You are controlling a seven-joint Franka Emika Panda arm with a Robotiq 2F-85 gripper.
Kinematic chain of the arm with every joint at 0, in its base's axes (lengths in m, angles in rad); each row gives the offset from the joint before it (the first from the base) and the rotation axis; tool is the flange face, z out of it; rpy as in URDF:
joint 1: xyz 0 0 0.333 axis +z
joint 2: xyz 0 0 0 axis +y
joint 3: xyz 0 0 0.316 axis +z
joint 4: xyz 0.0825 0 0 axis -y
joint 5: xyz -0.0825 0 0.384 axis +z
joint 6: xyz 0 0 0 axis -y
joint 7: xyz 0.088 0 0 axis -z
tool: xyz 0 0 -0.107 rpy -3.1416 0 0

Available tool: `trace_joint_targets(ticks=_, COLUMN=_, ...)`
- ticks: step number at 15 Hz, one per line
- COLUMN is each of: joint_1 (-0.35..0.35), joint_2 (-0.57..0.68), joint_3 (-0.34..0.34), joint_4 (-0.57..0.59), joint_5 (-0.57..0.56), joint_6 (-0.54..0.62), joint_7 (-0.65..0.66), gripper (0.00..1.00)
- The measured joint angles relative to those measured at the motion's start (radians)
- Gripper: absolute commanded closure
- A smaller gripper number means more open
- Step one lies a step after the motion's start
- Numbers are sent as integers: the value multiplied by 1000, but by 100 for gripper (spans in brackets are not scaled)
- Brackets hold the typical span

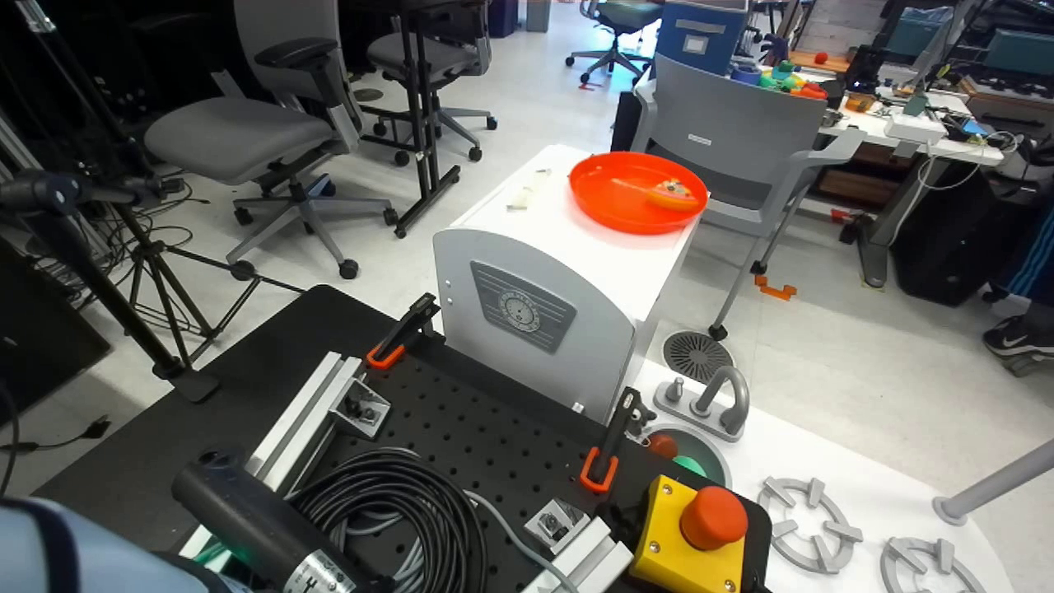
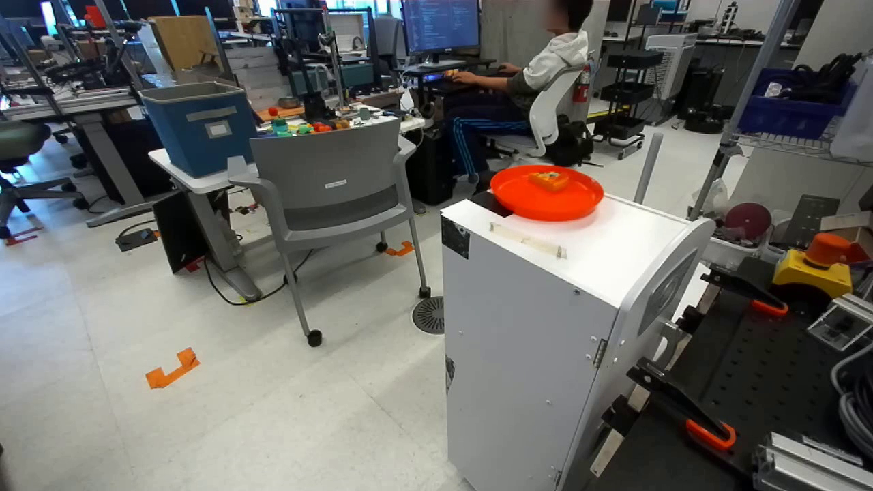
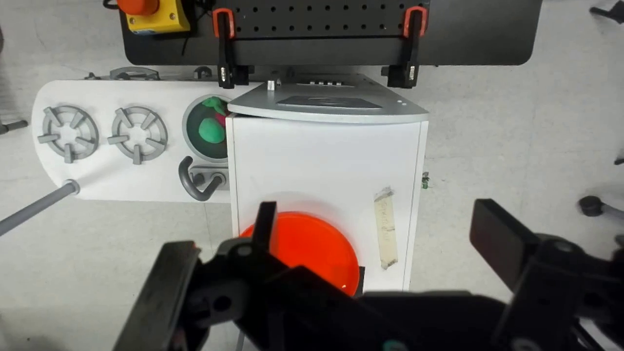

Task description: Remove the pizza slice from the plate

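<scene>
In an exterior view, left to right: see tape strip (image 1: 528,192), orange plate (image 1: 613,202), then pizza slice (image 1: 673,197) lying inside, toward the right. Not yet removed; apparently yet to grasp, lift and set down. In wrist view, note gripper (image 3: 378,226) spread wide, holding nothing.

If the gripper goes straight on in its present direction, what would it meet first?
Probably the white cabinet top, or perhaps the orange plate; the wrist view leaves depth and exact direction unclear.

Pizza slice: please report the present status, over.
Gripper open, nothing held. Pizza slice lying on orange plate. Both exterior views: nothing covering it.
</scene>
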Motion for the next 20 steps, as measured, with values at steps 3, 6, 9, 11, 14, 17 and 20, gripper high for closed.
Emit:
trace_joint_targets(ticks=3, joint_1=-21, joint_2=-50, joint_3=-39, joint_4=-40, joint_5=31, joint_6=18, joint_7=-14, gripper=0)
trace_joint_targets(ticks=6, joint_1=-39, joint_2=-86, joint_3=-59, joint_4=-68, joint_5=48, joint_6=24, joint_7=-18, gripper=0)
trace_joint_targets(ticks=9, joint_1=-43, joint_2=-99, joint_3=-62, joint_4=-80, joint_5=59, joint_6=24, joint_7=-18, gripper=0)
trace_joint_targets(ticks=11, joint_1=-43, joint_2=-99, joint_3=-62, joint_4=-81, joint_5=59, joint_6=24, joint_7=-18, gripper=0)
trace_joint_targets(ticks=14, joint_1=-44, joint_2=-99, joint_3=-62, joint_4=-81, joint_5=59, joint_6=23, joint_7=-18, gripper=0)
trace_joint_targets(ticks=17, joint_1=-44, joint_2=-97, joint_3=-59, joint_4=-81, joint_5=59, joint_6=22, joint_7=-18, gripper=0)
trace_joint_targets(ticks=20, joint_1=-44, joint_2=-97, joint_3=-59, joint_4=-81, joint_5=59, joint_6=22, joint_7=-18, gripper=0)
